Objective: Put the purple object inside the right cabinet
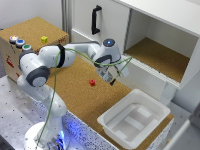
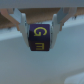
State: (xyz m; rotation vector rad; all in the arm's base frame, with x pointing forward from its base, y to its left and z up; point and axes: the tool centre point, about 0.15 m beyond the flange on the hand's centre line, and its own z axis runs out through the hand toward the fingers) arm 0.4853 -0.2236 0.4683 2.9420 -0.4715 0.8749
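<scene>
**Purple block held above the cork counter, short of the cabinet**

In the wrist view we see the gripper (image 2: 40,31) with both fingers (image 2: 21,22) pressed against the sides of the purple object (image 2: 41,38), a small dark block with yellow letters, so it hangs clear of any surface. In the exterior view we see the gripper (image 1: 113,77) over the cork counter (image 1: 75,85), between the small red cube (image 1: 92,82) and the right cabinet (image 1: 160,55). The cabinet's front stands open, which we judge leaves a free path in. A white plastic tray (image 1: 107,121) sits nearer the camera.
</scene>
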